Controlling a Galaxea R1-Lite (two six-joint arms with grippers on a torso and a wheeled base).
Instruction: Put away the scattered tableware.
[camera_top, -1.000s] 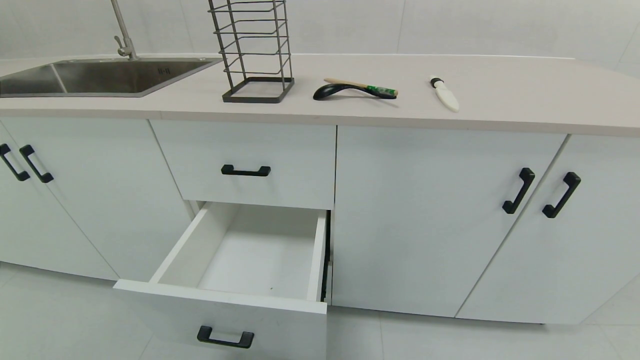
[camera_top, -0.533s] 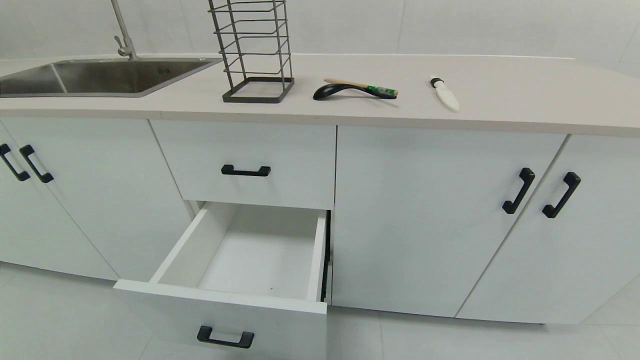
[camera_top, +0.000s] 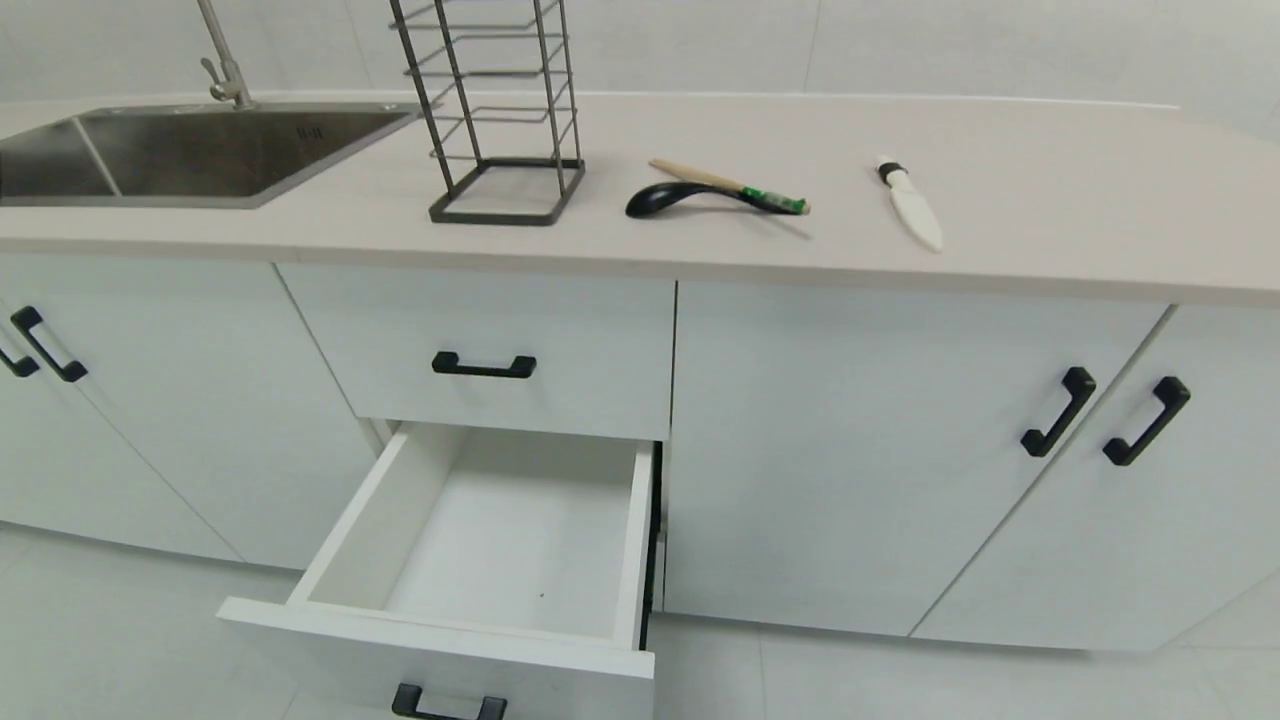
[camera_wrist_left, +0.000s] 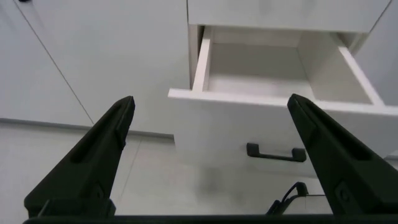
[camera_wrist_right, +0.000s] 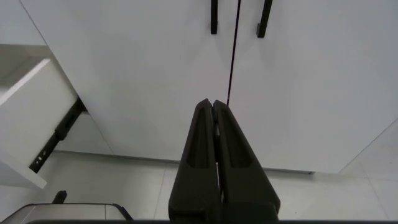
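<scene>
Left wrist view is showing the left gripper (camera_wrist_left: 211, 102) gaping wide, empty, facing the open drawer (camera_wrist_left: 273, 99) below the rack (camera_top: 495, 216). Black spoon (camera_top: 668, 193) is lying just right of the rack, handle running rightward, white knife (camera_top: 912, 205) farther right; right gripper (camera_wrist_right: 212, 106), pinched closed, empty, is looking nearer.

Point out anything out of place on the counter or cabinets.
Three utensils lie loose on the counter: a black spoon, a green-tipped wooden stick beside it, and a white utensil farther right. The lower drawer stands pulled open.
</scene>
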